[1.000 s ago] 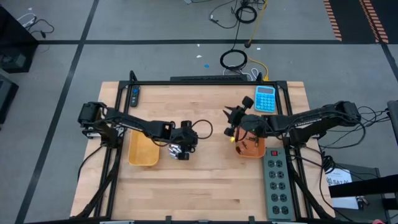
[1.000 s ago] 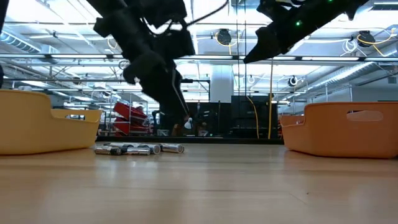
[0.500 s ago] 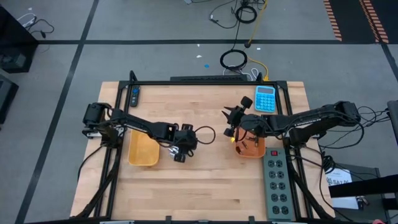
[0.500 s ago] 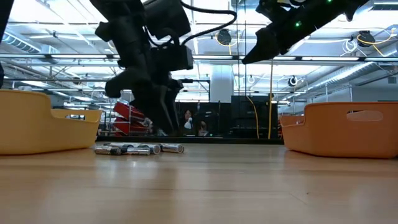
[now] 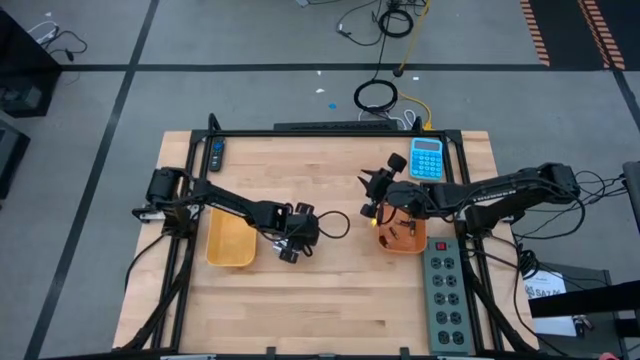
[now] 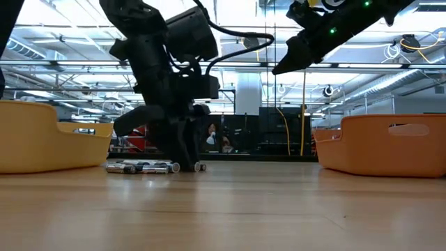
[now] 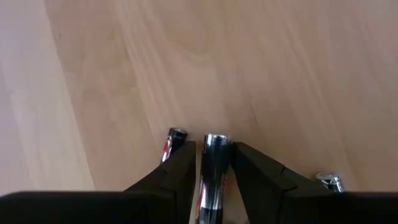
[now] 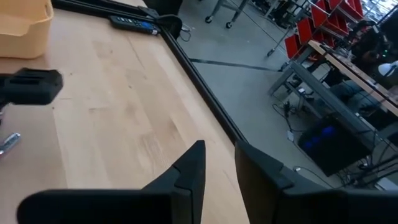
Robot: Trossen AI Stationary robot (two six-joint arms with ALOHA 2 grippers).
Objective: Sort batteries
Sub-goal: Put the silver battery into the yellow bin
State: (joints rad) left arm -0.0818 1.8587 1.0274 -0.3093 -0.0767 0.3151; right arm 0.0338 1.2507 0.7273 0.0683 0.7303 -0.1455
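The left gripper (image 7: 211,163) is down on the table (image 5: 330,300) just right of the yellow tray (image 5: 228,240), its fingers (image 7: 177,171) part open around one silvery battery (image 7: 214,158). More batteries (image 6: 143,166) lie in a row beside it, toward the tray. The right gripper (image 5: 372,192) hangs high at 10 o'clock off the orange tray (image 5: 404,238), its fingers (image 8: 189,171) nearly together and holding nothing.

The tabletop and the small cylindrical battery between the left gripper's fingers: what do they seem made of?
Pale tabletop: wood, matte, judging by grain lines and plank seams. Small cylindrical battery between the left gripper fingers: apparently metal-cased, glossy, with bright highlights on its silvery end.
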